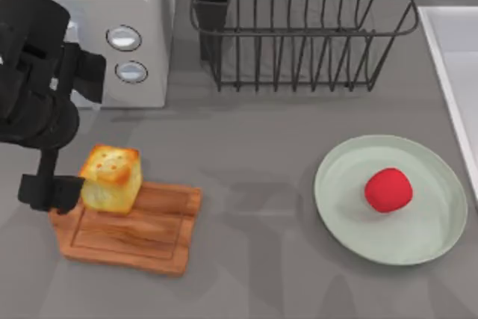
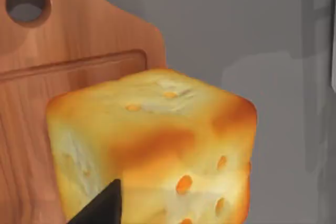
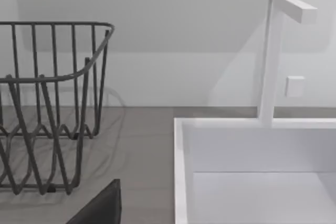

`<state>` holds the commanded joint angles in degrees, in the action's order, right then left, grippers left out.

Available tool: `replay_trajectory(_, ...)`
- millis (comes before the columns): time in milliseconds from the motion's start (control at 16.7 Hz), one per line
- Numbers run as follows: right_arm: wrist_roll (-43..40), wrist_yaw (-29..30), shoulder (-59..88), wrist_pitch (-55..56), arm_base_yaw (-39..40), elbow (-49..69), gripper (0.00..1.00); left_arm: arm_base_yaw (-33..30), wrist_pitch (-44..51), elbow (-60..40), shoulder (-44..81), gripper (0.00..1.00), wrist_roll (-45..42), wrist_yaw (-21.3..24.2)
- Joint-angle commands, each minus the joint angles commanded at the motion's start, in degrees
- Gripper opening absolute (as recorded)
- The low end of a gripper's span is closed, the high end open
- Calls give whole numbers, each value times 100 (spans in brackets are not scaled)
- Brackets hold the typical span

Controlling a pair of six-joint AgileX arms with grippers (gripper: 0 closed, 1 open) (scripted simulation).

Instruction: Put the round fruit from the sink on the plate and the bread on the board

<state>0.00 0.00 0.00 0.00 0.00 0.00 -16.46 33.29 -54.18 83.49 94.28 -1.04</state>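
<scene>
Top view: one bread [image 1: 110,178] sits on the left end of one board [image 1: 134,229], at the left side of the grey bench [image 1: 254,147]. Bread is upright, toasted top up, near the board's handle end. Left claw [image 1: 52,190] is just beside the bread on its left, dark finger against or right next to the loaf side; cannot tell if the claw is gripping or apart from it. Left arm body sits above it, in front of one white microwave [image 1: 127,28] with two round knobs.

One round fruit [image 1: 388,190] lies on one plate [image 1: 351,214] at the right side of the bench, about at the plate's middle. One sink [image 1: 455,57] rim runs along the right edge, well apart from the board. One dark wire dish rack [image 1: 299,35] stands at the back between microwave and sink.

Left wrist view: bread [image 2: 152,145] close up on the board [image 2: 79,45], handle hole visible, groove running behind the loaf; one dark finger tip [image 2: 102,208] low against the bread.

Right wrist view: sink [image 3: 181,171] basin with one white faucet [image 3: 273,56], dish rack [image 3: 52,103] beside it, one dark finger tip [image 3: 102,208] of the right claw at the edge; its state cannot be told.
</scene>
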Motion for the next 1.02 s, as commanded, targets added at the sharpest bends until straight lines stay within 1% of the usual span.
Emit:
replay_trajectory(120,0,0,0,0,0,0,100,260,-601,491,-972,100,-1076,21)
replay_trajectory(420,0,0,0,0,0,0,100,863,-2005,2018,-3605,100,-4368,121)
replay_trajectory(660,0,0,0,0,0,0,100,1280,-2813,3333,-5648,100,-6689,155)
replay_trajectory(840,0,0,0,0,0,0,100,1471,-3096,4308,-6981,100,-8074,168)
replay_trajectory(1020,0,0,0,0,0,0,100,1582,-3242,5037,-7915,100,-9012,149)
